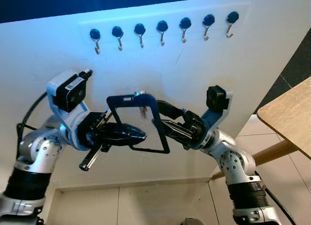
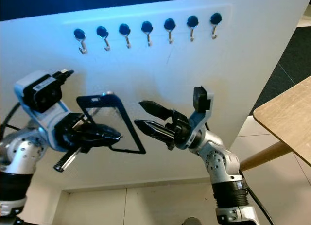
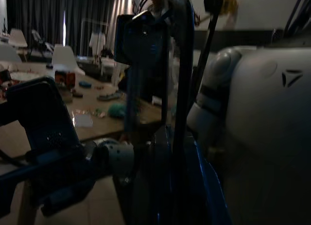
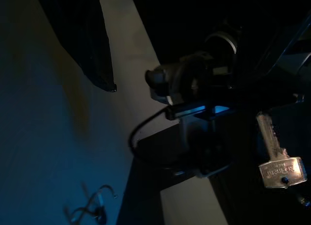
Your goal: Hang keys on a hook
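Observation:
A black key strap [image 1: 160,132] forms a stiff loop in front of the white wall, with a small silver key [image 1: 142,108] dangling near its top edge. My left gripper [image 1: 138,134] is shut on the loop's left side, its fingertips reaching inside the loop. From the right, my right gripper [image 2: 139,113] stands open beside the loop's right side; whether it touches the strap is unclear. The key [image 4: 281,162] also hangs in the dark right wrist view. Several black-headed metal hooks [image 1: 162,30] run in a row high on the wall, well above both grippers.
A wooden table [image 1: 289,113] on a slanted leg juts in at the right. Tiled floor [image 1: 146,205] and a baseboard lie below the wall. The left wrist view is dark, with the strap [image 3: 146,64] close up.

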Controlling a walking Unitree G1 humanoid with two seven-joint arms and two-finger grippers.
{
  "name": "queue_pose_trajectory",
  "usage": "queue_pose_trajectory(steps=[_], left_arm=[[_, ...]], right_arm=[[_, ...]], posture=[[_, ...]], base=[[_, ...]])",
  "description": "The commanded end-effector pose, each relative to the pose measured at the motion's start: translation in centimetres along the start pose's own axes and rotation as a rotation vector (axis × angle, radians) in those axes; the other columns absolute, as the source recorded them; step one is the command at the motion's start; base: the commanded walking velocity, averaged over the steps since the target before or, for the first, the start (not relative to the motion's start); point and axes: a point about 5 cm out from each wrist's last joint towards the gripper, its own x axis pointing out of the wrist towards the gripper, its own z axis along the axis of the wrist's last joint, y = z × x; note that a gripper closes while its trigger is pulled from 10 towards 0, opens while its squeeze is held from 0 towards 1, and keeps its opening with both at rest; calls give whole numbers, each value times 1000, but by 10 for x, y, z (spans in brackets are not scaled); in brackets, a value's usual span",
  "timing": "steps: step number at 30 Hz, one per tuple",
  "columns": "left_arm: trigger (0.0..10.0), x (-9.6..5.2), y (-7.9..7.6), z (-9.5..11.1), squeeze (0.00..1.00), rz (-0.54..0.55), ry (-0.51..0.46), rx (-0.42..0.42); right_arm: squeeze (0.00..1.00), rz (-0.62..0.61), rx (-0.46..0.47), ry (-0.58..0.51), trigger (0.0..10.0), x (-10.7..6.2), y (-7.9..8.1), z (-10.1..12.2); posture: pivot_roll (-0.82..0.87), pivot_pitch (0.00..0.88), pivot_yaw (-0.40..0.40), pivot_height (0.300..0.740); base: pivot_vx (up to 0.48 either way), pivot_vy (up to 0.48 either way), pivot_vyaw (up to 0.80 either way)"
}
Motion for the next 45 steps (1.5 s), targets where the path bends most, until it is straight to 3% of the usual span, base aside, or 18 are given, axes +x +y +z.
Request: queue_pose_trajectory(steps=[1,7,12,16,29,34,45], left_arm=[[10000,1,0,-4,0,-1,-41,-16],[10000,-2,4,-12,0,36,-91,-33],[10000,-3,5,-15,0,51,-95,-38],[10000,-4,7,-17,0,69,-68,-38],[10000,-6,6,-28,0,73,2,-88],[10000,-8,5,-32,0,80,24,-103],[10000,-9,5,-33,0,83,40,-107]], right_arm=[[0,19,-2,8,10000,7,2,0],[0,60,41,-66,10000,17,6,3],[0,55,36,-43,10000,20,7,0],[0,9,-19,30,10000,25,4,-5],[0,-61,-63,24,10000,29,-1,-2],[0,-38,-52,-22,10000,29,2,4],[0,59,-9,-7,10000,26,14,3]], posture=[[-88,106,89,740],[-85,103,86,740],[-87,97,83,740],[-87,97,83,740],[-92,111,91,740],[-93,114,94,740],[-92,114,96,740]], base=[[0,0,0],[0,0,0],[0,0,0],[0,0,0],[0,0,0],[0,0,0],[0,0,0]])
